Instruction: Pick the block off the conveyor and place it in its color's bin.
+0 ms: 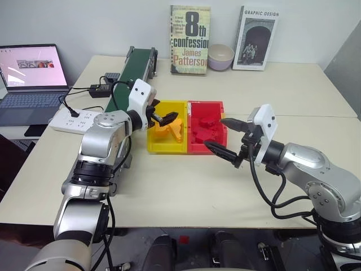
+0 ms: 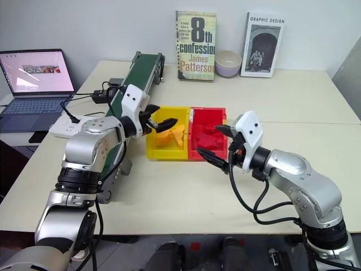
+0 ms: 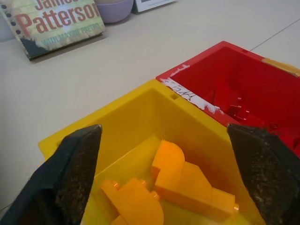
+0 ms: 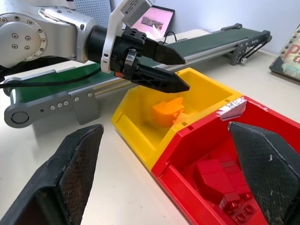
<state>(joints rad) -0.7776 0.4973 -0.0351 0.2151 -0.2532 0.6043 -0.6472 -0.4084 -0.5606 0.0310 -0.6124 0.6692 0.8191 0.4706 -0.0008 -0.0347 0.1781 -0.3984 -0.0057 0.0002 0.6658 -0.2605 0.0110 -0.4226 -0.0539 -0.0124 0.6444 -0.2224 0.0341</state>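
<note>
Hovering over the yellow bin [image 1: 158, 148], the left tool [image 1: 163, 119] has its fingers spread wide and holds nothing; orange-yellow pieces, the block [image 4: 168, 111] among them, lie inside the bin just under it. So the drop looks done, judging by how things lie.

Largest first: desk [image 1: 169, 192] carries everything. Conveyor [image 2: 135, 76] runs along the robot's left side, its green belt bare where visible, just beside the yellow bin. Red bin [image 1: 220, 147] touches the yellow one on its right, red bricks inside. Right tool [image 1: 230, 138] hangs near the red bin's front corner, fingers spread, pinching nothing.

Doing this step well, as I'd judge it: lift the left tool straight up before swinging back toward the belt, so the lower finger doesn't snag the bin wall or drag a brick out. Keep the fingers apart. Right arm should stay put, out of the path.

Writing: book [image 1: 190, 39] reads "8th confession James Patterson". Second book [image 1: 255, 38] reads "GRAPHIC DESIGN". White label strip [image 3: 190, 96] on the red bin's rim has scrawl, unreadable. Laptop [image 1: 31, 79] screen text too small.
</note>
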